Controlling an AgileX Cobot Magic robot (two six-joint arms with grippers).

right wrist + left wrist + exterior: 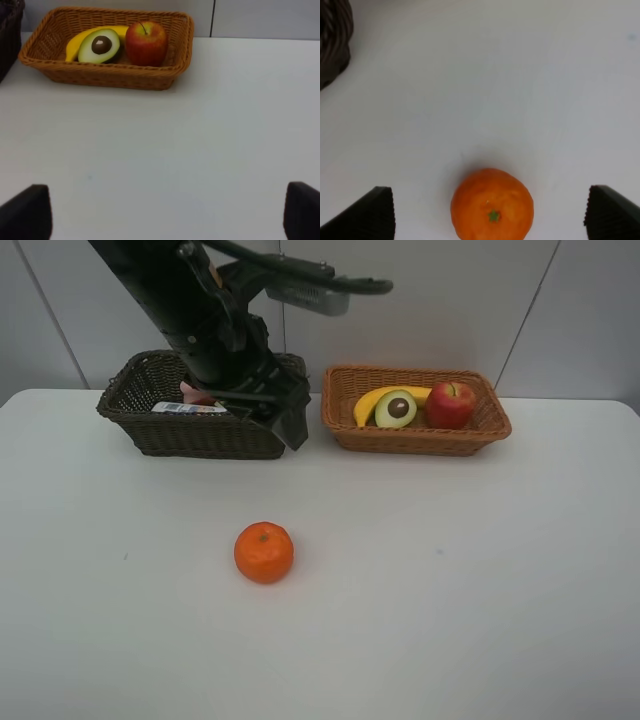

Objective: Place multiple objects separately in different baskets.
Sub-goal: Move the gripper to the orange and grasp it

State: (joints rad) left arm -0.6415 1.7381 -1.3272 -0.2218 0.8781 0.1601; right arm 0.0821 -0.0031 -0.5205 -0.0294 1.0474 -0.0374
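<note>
An orange (264,552) lies alone on the white table, in front of both baskets. My left gripper (278,418) hangs open at the dark brown basket's (190,437) front right corner, well above and behind the orange. The left wrist view shows the orange (492,205) between the spread fingers of the left gripper (491,196), with nothing held. The dark basket holds a white bottle (188,408) and a pink bottle (196,393), partly hidden by the arm. The light basket (415,438) holds a banana (368,400), a halved avocado (396,408) and a red apple (450,403). My right gripper (165,212) is open and empty over bare table.
The left arm (190,300) leans over the dark basket from the back left. A grey wall stands behind the baskets. The right wrist view shows the light basket (107,75) ahead and a corner of the dark basket (9,35).
</note>
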